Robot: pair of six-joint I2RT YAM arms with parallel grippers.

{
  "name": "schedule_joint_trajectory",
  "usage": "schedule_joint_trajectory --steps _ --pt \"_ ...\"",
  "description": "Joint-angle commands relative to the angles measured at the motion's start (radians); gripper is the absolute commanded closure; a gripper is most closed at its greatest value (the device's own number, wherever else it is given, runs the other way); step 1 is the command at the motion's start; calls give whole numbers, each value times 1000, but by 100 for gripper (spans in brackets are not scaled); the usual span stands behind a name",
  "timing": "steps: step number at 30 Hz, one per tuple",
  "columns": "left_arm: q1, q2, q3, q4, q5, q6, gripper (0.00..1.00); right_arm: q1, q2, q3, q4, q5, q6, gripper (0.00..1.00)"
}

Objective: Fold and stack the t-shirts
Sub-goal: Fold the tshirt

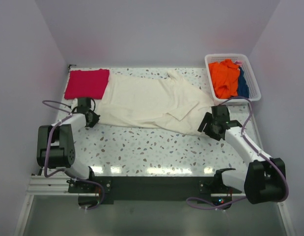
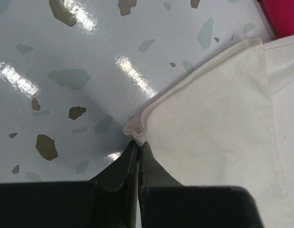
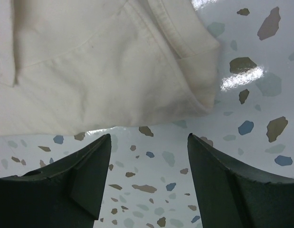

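— Pincers first: how does each one stand?

— On the left arm, the left pincer (image 2: 137, 145) is closed to a thin line, and a small pucker of the cream-white t-shirt (image 2: 218, 109) is nipped between its tips at the shirt's near left corner. The right pincer (image 3: 149, 137) stands wide and holds nothing. Its two dark fingers (image 3: 85, 175) hang over bare tabletop (image 3: 251, 95), just near of the shirt's edge and apart from it.

— Where does that shirt lie in the overhead view?

— The cream-white t-shirt (image 1: 147, 101) is spread across the far half of the speckled tabletop (image 1: 142, 147), from the left pincer (image 1: 90, 118) to the right pincer (image 1: 209, 125). Part of it is folded over itself around the middle, and its right end is rumpled.

— And the other shirt?

— The crimson-pink t-shirt (image 1: 87, 83) lies as a flat, folded rectangle in the far left corner. The cream shirt's left edge runs right along its right side. The left wrist view catches only a sliver of it (image 2: 284, 16) at the top right.

— Anything else on the tabletop?

— A white slatted basket (image 1: 230, 56) sits in the far right corner, with an orange cloth (image 1: 224, 78) and a blue cloth (image 1: 243, 83) bunched inside.
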Motion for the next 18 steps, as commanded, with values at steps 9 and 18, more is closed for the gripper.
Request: schedule_joint_trajectory --steps 9,18 --pt "0 37 42 -37 -40 10 100 -29 77 -33 125 98 49 34" --pt "3 5 59 -88 -95 55 100 -38 177 29 156 121 20 87"
